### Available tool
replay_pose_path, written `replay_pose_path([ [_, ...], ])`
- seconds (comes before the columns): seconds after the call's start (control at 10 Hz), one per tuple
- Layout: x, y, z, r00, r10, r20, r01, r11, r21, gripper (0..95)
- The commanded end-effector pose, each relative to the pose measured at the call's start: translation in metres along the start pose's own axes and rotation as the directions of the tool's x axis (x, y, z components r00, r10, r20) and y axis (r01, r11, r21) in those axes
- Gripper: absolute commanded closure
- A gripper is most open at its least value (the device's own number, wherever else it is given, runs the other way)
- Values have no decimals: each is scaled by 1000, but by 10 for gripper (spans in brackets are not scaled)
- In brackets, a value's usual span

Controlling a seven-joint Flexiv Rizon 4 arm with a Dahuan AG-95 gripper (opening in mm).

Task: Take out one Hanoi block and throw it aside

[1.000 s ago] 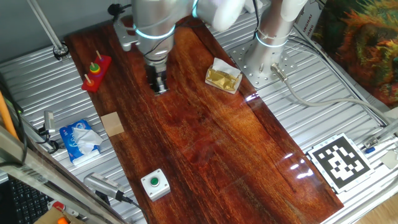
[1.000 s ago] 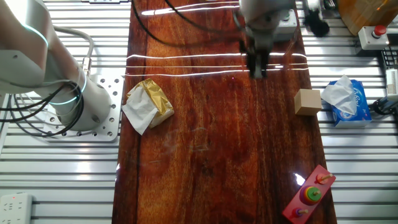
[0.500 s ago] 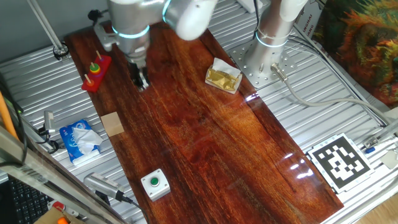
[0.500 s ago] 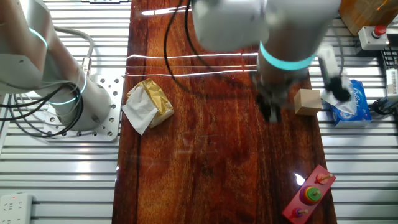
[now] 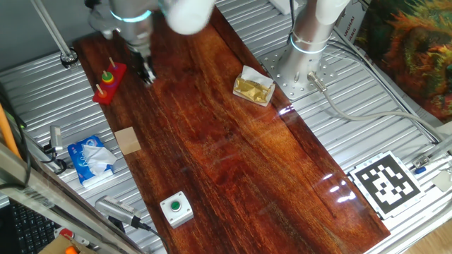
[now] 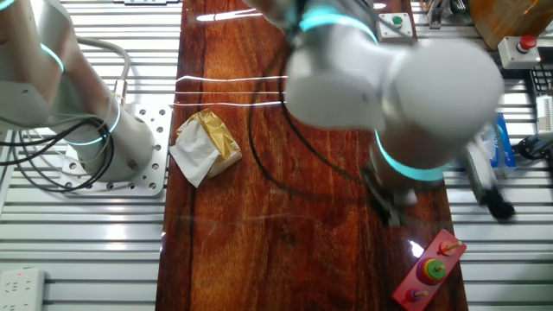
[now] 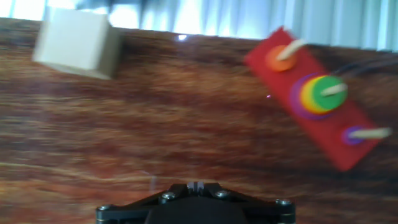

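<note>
The Hanoi set is a red base (image 7: 311, 102) with three pegs. The middle peg holds a stack of rings with the small green Hanoi block (image 7: 323, 88) on top, above a yellow ring and a purple one. An orange ring (image 7: 280, 60) and a purple ring (image 7: 354, 134) sit on the other pegs. The set also shows in one fixed view (image 5: 109, 82) and in the other fixed view (image 6: 429, 269). My gripper (image 7: 196, 185) is shut and empty. It hangs over the wood beside the base (image 5: 147, 75), apart from it (image 6: 395, 216).
A wooden cube (image 7: 78, 43) lies on the table edge (image 5: 128, 140). A green button box (image 5: 175, 207) and a crumpled gold wrapper (image 5: 254, 87) lie on the wooden tabletop; a tissue pack, the arm's base (image 5: 307, 56) and a marker tag (image 5: 385, 182) surround it.
The arm has swept across the table from its middle to beside the red Hanoi base. The gripper has stayed shut. The rings have not moved.
</note>
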State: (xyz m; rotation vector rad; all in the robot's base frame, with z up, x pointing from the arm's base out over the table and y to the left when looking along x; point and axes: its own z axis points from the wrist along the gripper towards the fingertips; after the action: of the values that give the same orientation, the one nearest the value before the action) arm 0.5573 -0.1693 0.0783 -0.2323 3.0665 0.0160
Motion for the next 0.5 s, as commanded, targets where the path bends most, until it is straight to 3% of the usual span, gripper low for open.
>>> replay_pose_path([
  [0.1, -18, -57, 5, 999, -45, -15, 45, 999, -18, 950],
  [0.5, -23, -63, 8, 997, -68, -19, 68, 998, -19, 950],
])
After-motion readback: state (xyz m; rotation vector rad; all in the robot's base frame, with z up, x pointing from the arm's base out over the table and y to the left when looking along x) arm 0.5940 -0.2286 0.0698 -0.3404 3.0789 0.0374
